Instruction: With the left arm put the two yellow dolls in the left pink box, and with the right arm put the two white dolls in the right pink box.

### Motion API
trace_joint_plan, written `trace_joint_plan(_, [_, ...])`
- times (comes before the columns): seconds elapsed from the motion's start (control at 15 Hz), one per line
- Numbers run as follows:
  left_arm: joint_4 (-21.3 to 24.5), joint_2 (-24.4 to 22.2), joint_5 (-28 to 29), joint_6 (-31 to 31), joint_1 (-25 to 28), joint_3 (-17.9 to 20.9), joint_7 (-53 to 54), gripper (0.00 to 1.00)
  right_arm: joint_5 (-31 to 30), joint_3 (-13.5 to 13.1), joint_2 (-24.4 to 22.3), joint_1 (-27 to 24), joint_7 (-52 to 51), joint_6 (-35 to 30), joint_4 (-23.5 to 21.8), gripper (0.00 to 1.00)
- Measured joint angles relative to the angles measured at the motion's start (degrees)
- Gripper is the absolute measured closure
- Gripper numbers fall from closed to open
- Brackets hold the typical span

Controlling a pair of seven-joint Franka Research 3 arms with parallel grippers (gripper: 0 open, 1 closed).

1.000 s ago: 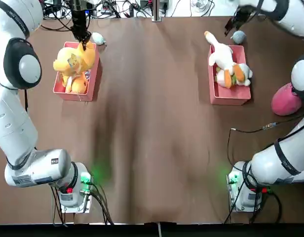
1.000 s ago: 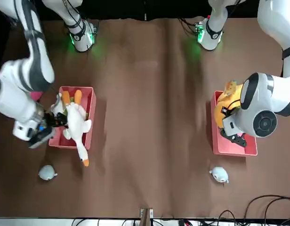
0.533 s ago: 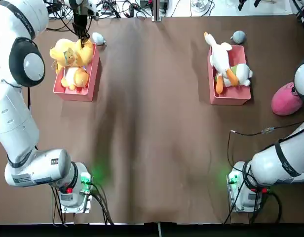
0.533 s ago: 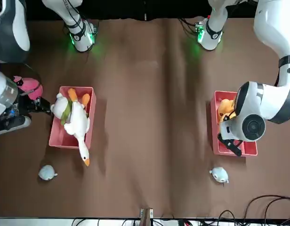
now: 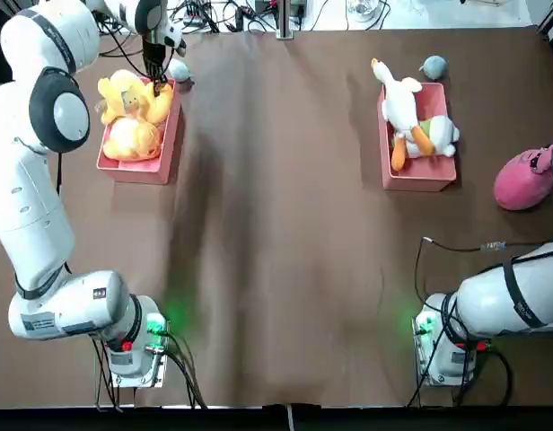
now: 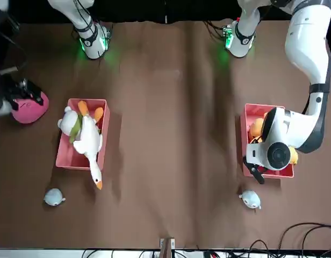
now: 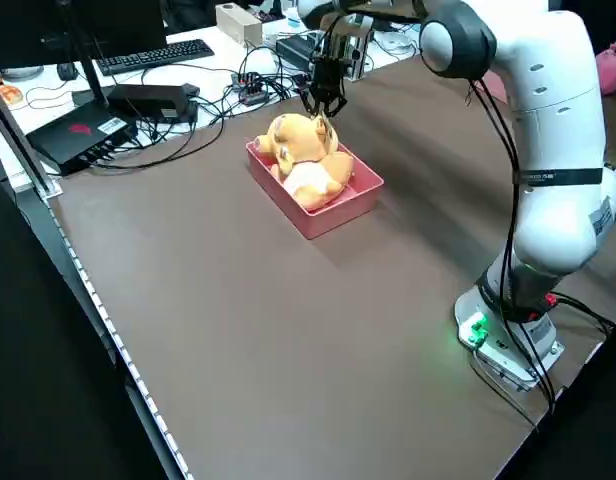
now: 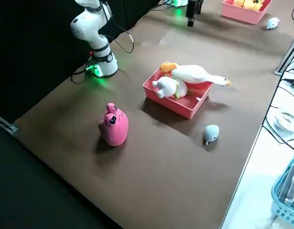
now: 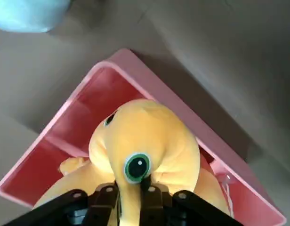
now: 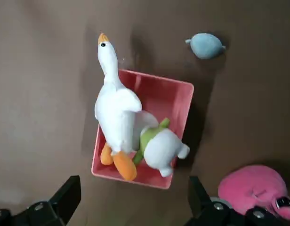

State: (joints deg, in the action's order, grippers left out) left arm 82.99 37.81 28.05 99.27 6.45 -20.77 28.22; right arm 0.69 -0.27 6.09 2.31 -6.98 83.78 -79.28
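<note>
Both yellow dolls lie in the left pink box (image 5: 169, 148): a golden one (image 5: 131, 92) at the far end and a paler orange one (image 5: 133, 139) nearer. My left gripper (image 5: 157, 79) hangs over the box's far end. In the left wrist view it (image 9: 128, 190) is shut on a fold of the golden doll (image 9: 145, 141). The two white dolls, a goose (image 5: 400, 97) and a stubby green-scarfed one (image 5: 435, 135), lie in the right pink box (image 5: 420, 178). My right gripper (image 10: 133, 186) is open, high above that box and touching nothing.
A pink plush (image 5: 522, 180) sits right of the right box. One small grey lump (image 5: 433, 65) lies beyond the right box and another (image 5: 178, 69) beyond the left box. Cables run along the far table edge.
The right gripper has pulled up and away from the right box, leaving the white dolls inside. The left gripper has shifted the golden doll slightly toward the box's far end.
</note>
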Motion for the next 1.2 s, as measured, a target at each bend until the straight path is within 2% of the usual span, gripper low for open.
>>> trace_joint_plan(0.33, [0.8, 1.4, -1.8, 0.0, -0.1, 0.0, 0.1, 0.85, -0.1, -0.2, -4.2, -1.0, 0.9, -0.2, -5.1, 0.0])
trace_joint_plan(0.6, [1.4, 1.5, -2.9, 0.2, -0.2, 0.0, -0.1, 0.86, -0.2, -0.1, -4.5, -1.0, 1.8, 0.1, -5.8, 0.02])
trace_joint_plan(0.73, [1.2, 1.4, -3.6, 0.4, 0.3, -0.1, -0.1, 0.73, -0.2, -0.1, -4.7, -1.0, 2.5, 0.4, -5.2, 0.02])
trace_joint_plan(0.8, [0.9, 1.0, -3.8, 0.4, 0.8, -0.2, -0.6, 0.55, -0.2, 0.0, -4.9, -1.0, 3.8, 0.4, -4.5, 0.02])
trace_joint_plan(1.0, [0.5, -1.2, -4.0, 0.1, 3.0, -0.8, -1.2, 0.25, -0.2, 0.1, -5.0, -1.0, 4.8, 0.5, -4.2, 0.02])
trace_joint_plan(1.13, [0.2, -3.9, -6.2, -1.3, 4.6, -1.2, -1.9, 0.06, -0.2, 0.2, -5.0, -1.0, 5.9, 0.6, -4.2, 0.02])
trace_joint_plan(1.2, [0.1, -5.5, -7.4, -2.5, 5.1, -1.2, -3.2, 0.0, -0.2, 0.3, -5.0, -1.0, 6.6, 0.6, -4.2, 0.01])
